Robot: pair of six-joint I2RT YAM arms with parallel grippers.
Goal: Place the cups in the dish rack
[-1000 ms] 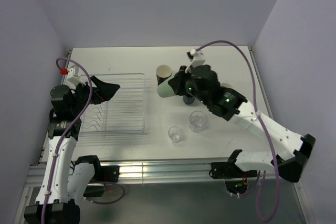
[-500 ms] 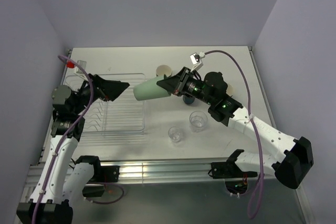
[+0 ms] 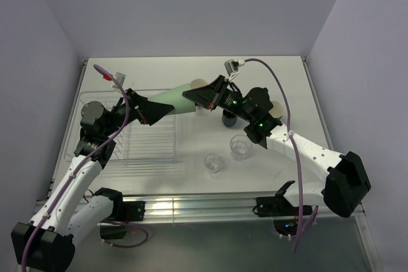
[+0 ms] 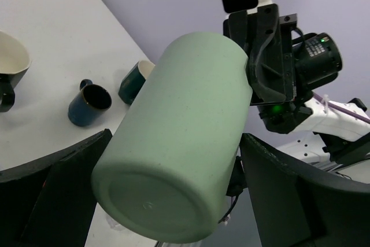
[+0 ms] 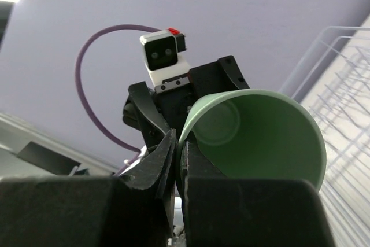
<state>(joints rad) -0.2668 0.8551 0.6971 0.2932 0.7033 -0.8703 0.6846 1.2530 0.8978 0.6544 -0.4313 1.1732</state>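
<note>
Above the white table (image 3: 287, 74), in the overhead view, we see the mint green tumbler (image 3: 171, 102) held on its side in the air, apparently over the far right part of the clear dish rack (image 3: 153, 148). The right gripper (image 3: 194, 97) is clamped on the tumbler's mouth end, and the left gripper (image 3: 151, 110) meets its base end from the other side. To the right of the rack, a black mug (image 3: 199, 83) shows just behind the grippers. A navy mug (image 3: 227, 120) sits under the right arm, and two clear tumblers (image 3: 240, 146) stand nearer the front edge. In the left wrist view, the tumbler's flat base fills the middle. The left fingers (image 4: 55, 195) are spread wide on either side of it and do not appear to touch it. On the table beyond lie the black, navy and dark green mug (image 4: 134, 83). In the right wrist view, we look into the tumbler's open mouth, where the right fingers pinch its rim, one inside and one outside. The rack's wires lie beyond to the right. We judge the tumbler to be light, stiff and matte, unlikely to crush, though it could pivot under a rim pinch. The best hold for the left fingers seems to be across the lower body near the base. That would keep them clear of the right fingers, the only thing in the way.
</note>
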